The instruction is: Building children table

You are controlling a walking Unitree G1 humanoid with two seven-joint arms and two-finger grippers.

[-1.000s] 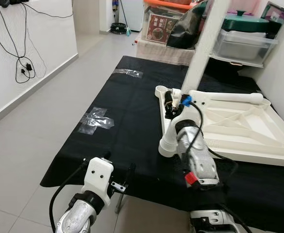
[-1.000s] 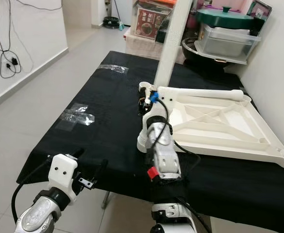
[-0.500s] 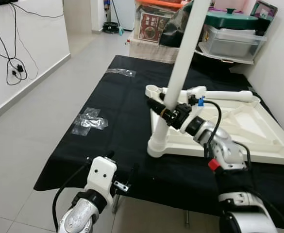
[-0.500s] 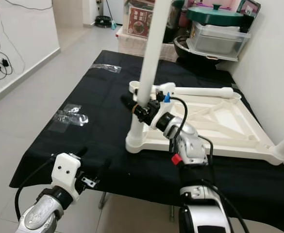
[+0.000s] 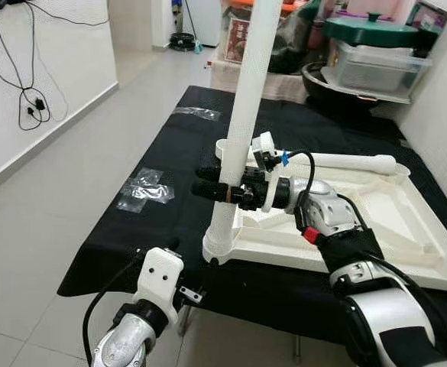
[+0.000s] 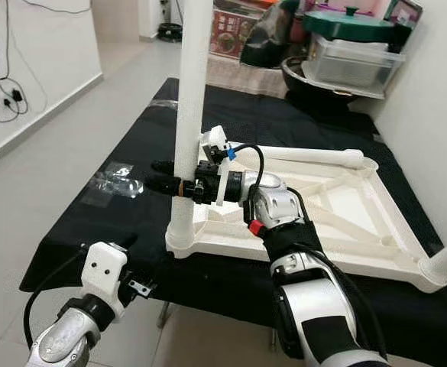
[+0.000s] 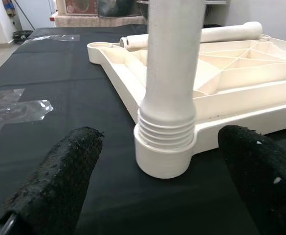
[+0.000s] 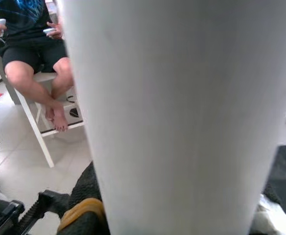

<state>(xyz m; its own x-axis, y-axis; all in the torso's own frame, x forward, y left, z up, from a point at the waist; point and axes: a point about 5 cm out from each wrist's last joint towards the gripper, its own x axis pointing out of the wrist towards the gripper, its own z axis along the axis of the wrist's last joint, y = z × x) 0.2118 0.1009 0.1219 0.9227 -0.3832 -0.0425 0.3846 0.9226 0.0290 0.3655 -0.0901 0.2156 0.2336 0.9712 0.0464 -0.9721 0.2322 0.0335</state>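
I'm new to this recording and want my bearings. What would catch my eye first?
A tall white table leg stands upright in the near corner socket of the upturned white tabletop, which lies on a black-covered table. The right gripper is clamped around that leg. A second leg lies across the tabletop's far edge.

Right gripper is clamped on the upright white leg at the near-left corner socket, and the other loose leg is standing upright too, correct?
Not quite. The right gripper does hold the upright leg in the corner socket, but the other leg lies flat across the tabletop frame. The left eye view shows it.
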